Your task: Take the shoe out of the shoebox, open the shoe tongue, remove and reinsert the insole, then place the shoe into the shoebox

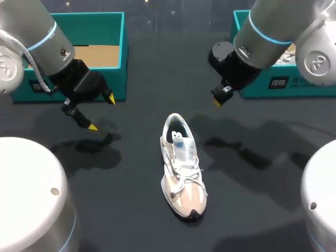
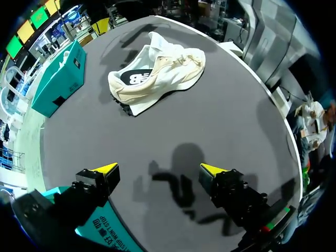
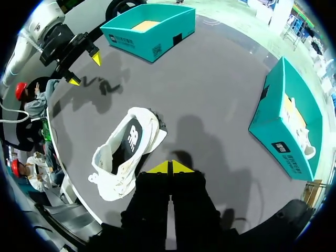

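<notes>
Head view shows me the shoe (image 1: 182, 167) standing on its sole mid-table, toe toward my base, touched by neither arm. At the far left sits an open teal shoebox (image 1: 113, 63) with its cardboard floor showing. At the far right is a second teal box (image 1: 273, 84) with something white inside. My left gripper (image 1: 102, 112) hangs just in front of the shoebox, fingers spread wide on nothing. My right gripper (image 1: 217, 102) hovers beyond the heel, tips pressed together, empty. Open dark table (image 1: 131, 210) lies on every side of the shoe.
</notes>
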Controlling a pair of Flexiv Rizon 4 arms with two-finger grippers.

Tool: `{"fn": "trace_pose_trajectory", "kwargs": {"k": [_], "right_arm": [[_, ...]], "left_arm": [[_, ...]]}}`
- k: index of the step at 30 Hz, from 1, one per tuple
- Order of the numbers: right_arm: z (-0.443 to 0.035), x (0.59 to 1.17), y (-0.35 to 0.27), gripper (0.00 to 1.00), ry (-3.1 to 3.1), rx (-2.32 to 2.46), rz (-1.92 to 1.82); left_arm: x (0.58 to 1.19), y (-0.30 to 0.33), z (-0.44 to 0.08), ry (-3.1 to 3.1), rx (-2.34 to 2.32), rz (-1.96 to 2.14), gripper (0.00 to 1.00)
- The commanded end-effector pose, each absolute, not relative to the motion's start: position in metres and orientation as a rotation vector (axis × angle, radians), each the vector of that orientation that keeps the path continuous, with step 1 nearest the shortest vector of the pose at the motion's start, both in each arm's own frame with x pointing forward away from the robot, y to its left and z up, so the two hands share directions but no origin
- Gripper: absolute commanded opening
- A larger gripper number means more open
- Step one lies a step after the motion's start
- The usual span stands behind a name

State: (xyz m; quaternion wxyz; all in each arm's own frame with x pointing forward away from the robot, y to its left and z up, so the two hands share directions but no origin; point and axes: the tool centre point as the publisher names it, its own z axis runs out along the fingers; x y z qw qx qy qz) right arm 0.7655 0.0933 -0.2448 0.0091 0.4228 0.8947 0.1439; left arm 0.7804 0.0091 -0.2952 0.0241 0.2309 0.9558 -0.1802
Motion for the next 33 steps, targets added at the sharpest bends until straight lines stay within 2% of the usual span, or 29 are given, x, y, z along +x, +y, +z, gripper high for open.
{"fn": "trace_pose_trajectory", "kwargs": {"k": [1,9,22,33], "right_arm": [[-0.251,0.762,0.116,0.0,2.738,1.351,0.366],[-0.255,0.751,0.13,0.0,2.586,1.5,0.244],[-0.256,0.749,0.132,0.0,2.57,1.512,0.23],[-0.263,0.731,0.178,0.0,2.144,1.647,0.167]], "left_arm": [[0.781,0.012,-0.295,2.96,0.706,-0.546,1.0],[0.787,0.034,-0.295,2.965,0.689,-0.482,1.0],[0.787,0.034,-0.295,2.965,0.689,-0.482,1.0],[0.787,0.034,-0.295,2.965,0.689,-0.482,1.0]]}}
